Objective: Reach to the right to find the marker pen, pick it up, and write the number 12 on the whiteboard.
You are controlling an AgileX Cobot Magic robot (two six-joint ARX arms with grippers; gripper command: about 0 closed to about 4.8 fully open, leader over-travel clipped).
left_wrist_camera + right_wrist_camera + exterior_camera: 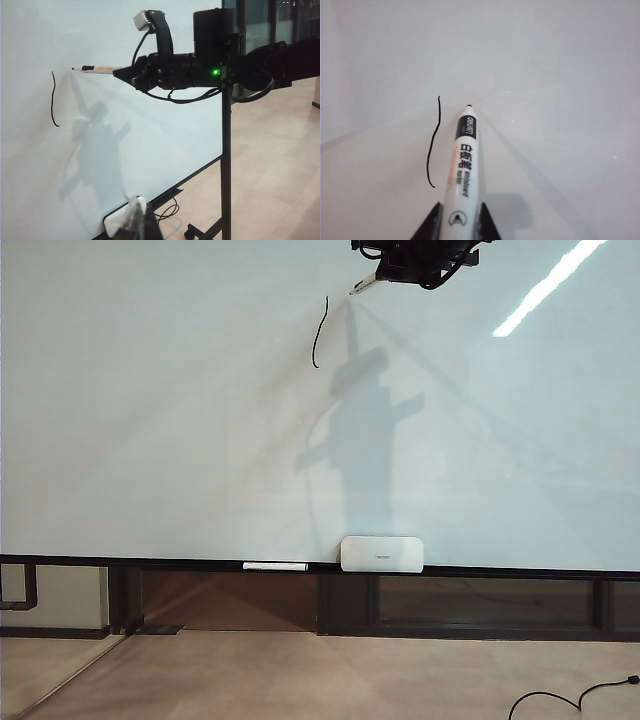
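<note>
The right tool (459, 220), its two dark fingers (431, 225) clamped around the barrel of the marker pen (462, 170), holds the pen level well below the whiteboard's (150, 440) top edge, the black tip meeting or almost meeting the glossy board just beside the upper end of a single curved black stroke (319, 332). On the dark ledge along the board's bottom edge lie a slim white stick (275, 566) and, just beside it, a white rounded box (381, 553). The left tool (137, 225) shows only as a blurred shape low in its own camera, and it is closed.
</note>
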